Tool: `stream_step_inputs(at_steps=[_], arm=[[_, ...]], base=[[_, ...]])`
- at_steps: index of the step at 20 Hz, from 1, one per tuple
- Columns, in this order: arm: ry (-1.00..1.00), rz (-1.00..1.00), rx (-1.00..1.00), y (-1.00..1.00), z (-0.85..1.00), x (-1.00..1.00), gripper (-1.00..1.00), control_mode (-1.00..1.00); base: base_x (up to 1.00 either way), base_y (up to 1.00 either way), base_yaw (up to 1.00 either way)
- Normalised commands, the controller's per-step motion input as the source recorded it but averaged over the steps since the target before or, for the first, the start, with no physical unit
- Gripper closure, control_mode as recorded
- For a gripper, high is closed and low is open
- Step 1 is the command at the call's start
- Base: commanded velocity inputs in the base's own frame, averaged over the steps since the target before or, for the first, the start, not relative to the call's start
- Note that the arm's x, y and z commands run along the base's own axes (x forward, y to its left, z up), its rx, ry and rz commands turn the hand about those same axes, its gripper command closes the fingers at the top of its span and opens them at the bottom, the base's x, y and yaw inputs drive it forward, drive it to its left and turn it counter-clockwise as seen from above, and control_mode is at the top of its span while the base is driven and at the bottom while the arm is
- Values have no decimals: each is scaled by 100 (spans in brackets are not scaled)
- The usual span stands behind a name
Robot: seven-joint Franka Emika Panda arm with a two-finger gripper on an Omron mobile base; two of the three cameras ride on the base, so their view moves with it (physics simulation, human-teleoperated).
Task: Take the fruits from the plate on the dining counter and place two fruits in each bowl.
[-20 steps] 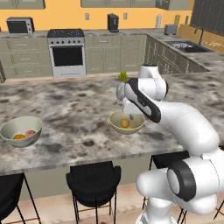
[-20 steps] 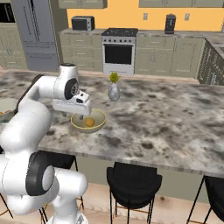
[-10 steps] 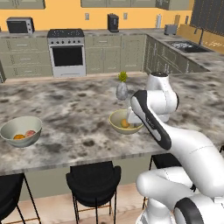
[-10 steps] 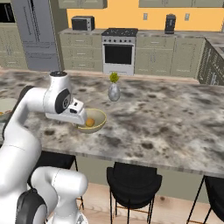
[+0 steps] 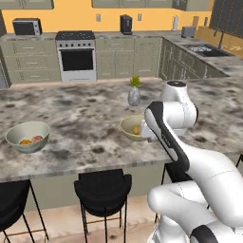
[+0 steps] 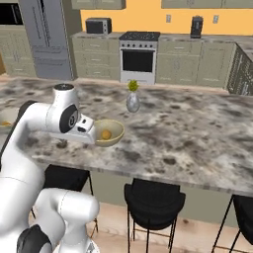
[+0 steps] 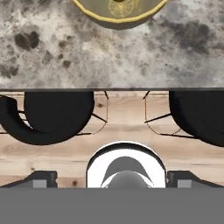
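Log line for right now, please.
gripper: open, empty, above dining counter front edge | near bowl: yellow-orange fruit inside | far bowl: orange fruit, pinkish-red fruit inside

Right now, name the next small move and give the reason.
Probably lift the gripper clear and head off for the last fruit. Its jaws stand open and empty over the edge of the dining counter; the near bowl shows one yellow-orange fruit, while the far bowl holds two.
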Motion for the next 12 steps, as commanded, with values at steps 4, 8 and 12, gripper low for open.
stream_step_inputs(at_steps=[4,8,12], arm=[[0,0,0,0,0,0,-100,100],[0,0,0,0,0,0,-100,100],[0,0,0,0,0,0,-100,100]], base=[[-27,63,13],[-1,82,0],[-3,78,1]])
